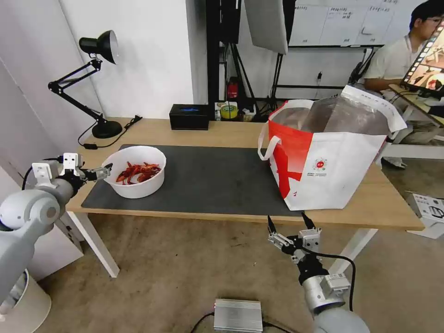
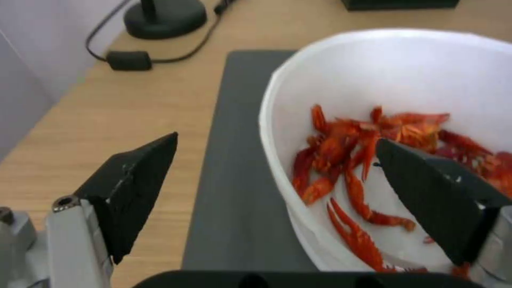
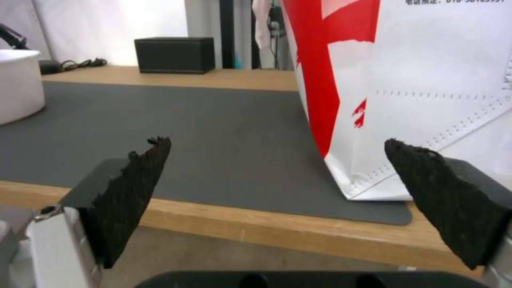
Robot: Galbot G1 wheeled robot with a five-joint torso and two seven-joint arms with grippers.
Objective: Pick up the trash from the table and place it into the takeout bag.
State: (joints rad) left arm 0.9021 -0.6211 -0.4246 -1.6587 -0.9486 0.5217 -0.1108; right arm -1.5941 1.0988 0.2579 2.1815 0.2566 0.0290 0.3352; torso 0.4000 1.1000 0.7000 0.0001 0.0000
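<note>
The trash I can see is a white round bowl (image 1: 136, 171) of red crayfish shells (image 2: 368, 144), standing on the left part of the dark grey mat (image 1: 208, 180) on the table (image 1: 222, 134). My left gripper (image 1: 107, 171) is open and straddles the bowl's (image 2: 405, 80) left rim: one finger is outside over the bare wood, the other over the shells. The takeout bag (image 1: 323, 152) stands open at the table's right. A little higher than the tabletop, just off the front edge before the bag (image 3: 427, 80), my right gripper (image 1: 287, 223) is open and holds nothing.
A black desk lamp (image 1: 99, 46) and its cable occupy the back left corner, and a black box (image 1: 188, 116) sits at the back edge. On the floor lie a silver box (image 1: 238, 315), a white bin (image 1: 27, 305) and a carton (image 1: 428, 210).
</note>
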